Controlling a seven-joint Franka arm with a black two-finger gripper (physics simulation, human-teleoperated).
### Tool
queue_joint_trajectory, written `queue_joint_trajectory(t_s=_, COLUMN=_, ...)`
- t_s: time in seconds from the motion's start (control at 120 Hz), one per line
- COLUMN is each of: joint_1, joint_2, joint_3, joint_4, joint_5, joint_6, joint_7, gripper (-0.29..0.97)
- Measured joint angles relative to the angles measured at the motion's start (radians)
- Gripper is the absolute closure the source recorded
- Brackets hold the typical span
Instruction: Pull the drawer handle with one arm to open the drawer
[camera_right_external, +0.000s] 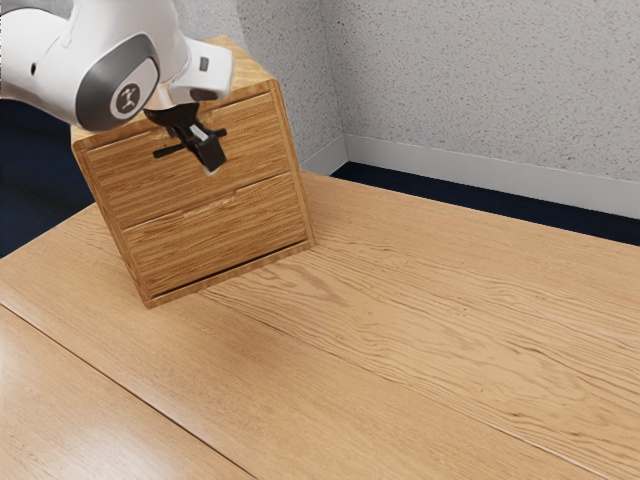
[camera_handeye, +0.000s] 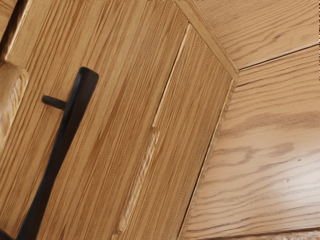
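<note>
The gripper (camera_right_external: 207, 152) sits at the black handle (camera_right_external: 165, 152) of the top drawer (camera_right_external: 250, 135) of the cabinet (camera_right_external: 215, 235) on the desk (camera_right_external: 430, 340). Whether it grasps the bar, I cannot tell. A weak hold may slip off, or the pull may drag the cabinet.

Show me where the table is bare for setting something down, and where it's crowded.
Bare: the table from the cabinet to the near edge, and past the cabinet toward the wall on the exterior view's right. Crowded: the drawer handle, where the gripper sits.
</note>
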Motion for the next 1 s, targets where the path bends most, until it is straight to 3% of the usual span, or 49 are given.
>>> queue_joint_trajectory(t_s=0.633, joint_1=0.056, joint_2=0.068, joint_3=0.0, joint_4=0.026, joint_5=0.004, joint_6=0.063, joint_7=0.302, gripper=0.0)
queue_joint_trajectory(t_s=1.0, joint_1=0.062, joint_2=0.076, joint_3=0.006, joint_4=0.018, joint_5=-0.005, joint_6=0.089, joint_7=0.38, gripper=0.19)
